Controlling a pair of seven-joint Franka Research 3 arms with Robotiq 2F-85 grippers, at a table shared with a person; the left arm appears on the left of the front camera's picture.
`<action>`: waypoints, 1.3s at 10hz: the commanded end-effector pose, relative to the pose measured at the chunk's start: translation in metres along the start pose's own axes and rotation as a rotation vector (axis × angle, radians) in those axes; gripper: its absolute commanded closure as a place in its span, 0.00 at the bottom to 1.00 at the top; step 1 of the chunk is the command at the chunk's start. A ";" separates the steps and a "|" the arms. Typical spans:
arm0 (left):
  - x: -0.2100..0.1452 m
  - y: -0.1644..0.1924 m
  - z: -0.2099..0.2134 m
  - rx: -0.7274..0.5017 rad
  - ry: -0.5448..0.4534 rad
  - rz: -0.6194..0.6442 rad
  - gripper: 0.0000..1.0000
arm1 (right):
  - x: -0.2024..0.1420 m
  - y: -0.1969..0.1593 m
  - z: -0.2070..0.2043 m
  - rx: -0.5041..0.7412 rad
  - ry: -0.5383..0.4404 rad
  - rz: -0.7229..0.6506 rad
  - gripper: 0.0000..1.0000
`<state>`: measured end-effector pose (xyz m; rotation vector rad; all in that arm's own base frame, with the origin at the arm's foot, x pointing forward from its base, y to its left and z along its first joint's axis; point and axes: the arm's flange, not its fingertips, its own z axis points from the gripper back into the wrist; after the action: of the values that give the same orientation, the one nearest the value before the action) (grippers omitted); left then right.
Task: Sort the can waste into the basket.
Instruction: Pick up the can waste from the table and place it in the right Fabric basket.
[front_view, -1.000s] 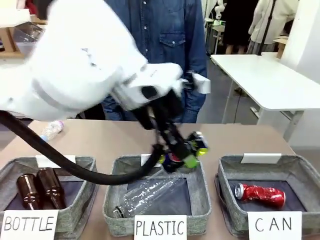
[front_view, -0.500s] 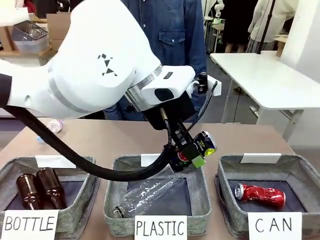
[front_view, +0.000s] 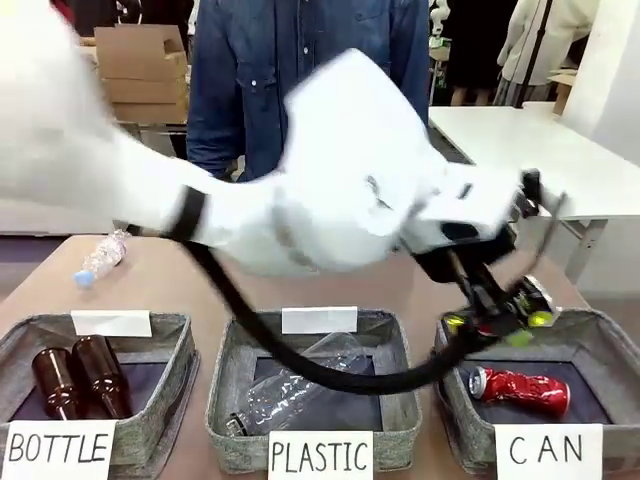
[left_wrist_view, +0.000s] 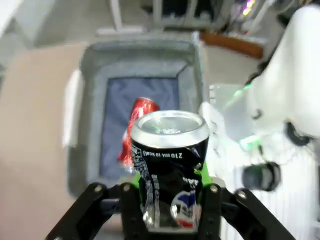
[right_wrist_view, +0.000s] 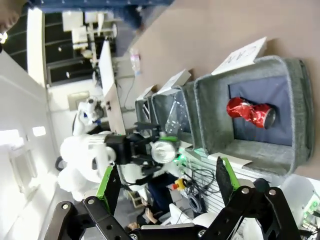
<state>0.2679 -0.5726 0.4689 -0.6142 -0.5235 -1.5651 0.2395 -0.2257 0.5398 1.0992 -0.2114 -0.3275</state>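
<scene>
My left gripper (front_view: 497, 318) is shut on the dark blue-black can (front_view: 533, 302), holding it over the far left part of the grey CAN basket (front_view: 600, 335). In the left wrist view the dark can (left_wrist_view: 170, 160) stands silver end up between the green pads of the left gripper (left_wrist_view: 170, 197). Below it lies the CAN basket (left_wrist_view: 140, 52) with the red can (left_wrist_view: 139, 125). From the front, the red can (front_view: 520, 390) lies on the basket's dark bottom. My right gripper (right_wrist_view: 165, 185) is open, high up to the right of the CAN basket (right_wrist_view: 295, 115) and red can (right_wrist_view: 249, 112).
The PLASTIC basket (front_view: 225, 385) holds a clear bottle (front_view: 290, 390). The BOTTLE basket (front_view: 180, 340) holds two brown bottles (front_view: 75, 375). A small clear bottle (front_view: 100, 260) lies on the table at far left. A person in a denim shirt (front_view: 300, 60) stands across the table.
My left arm has swung to the right with the dark can, from above the PLASTIC basket to above the CAN basket. The red can has not moved.
</scene>
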 end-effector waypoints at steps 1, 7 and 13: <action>0.042 0.028 -0.050 -0.020 0.091 -0.034 0.59 | 0.010 0.005 -0.017 0.001 0.046 0.027 0.00; 0.047 0.032 -0.062 -0.010 0.131 -0.046 0.02 | 0.010 0.005 -0.017 0.001 0.046 0.027 0.00; 0.049 0.026 -0.056 0.019 0.131 -0.046 0.00 | 0.010 0.005 -0.017 0.001 0.046 0.027 0.00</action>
<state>0.2930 -0.6487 0.4528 -0.4937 -0.4576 -1.6463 0.2537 -0.2114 0.5350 1.0974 -0.1667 -0.2895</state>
